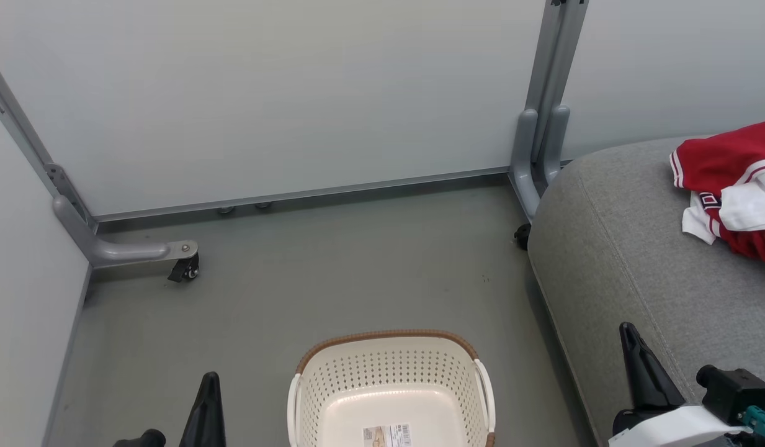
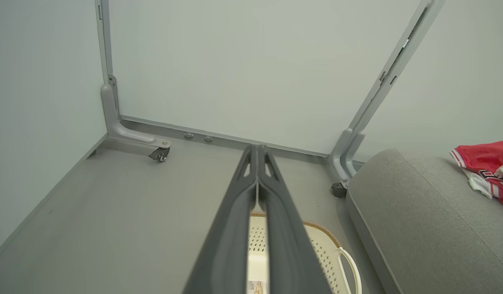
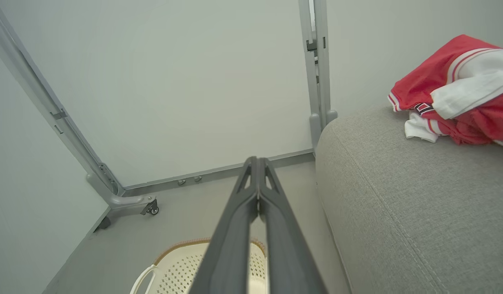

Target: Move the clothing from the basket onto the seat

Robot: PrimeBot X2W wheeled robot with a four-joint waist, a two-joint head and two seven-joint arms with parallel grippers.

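Left gripper (image 2: 257,150), right gripper (image 3: 257,161) closed, basket (image 1: 388,336) on floor (image 1: 295,279), clothing (image 1: 726,162) on seat (image 1: 618,261)

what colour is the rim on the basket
The basket rim is brown with a woven look, above cream perforated walls. Head view shows it best.

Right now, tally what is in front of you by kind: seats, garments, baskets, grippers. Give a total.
Seat: 1
Clothing: 1, lying on the seat
Basket: 1, holding nothing but its label sticker
Grippers: 2, left gripper and right gripper, both shut and holding nothing
Total: 5
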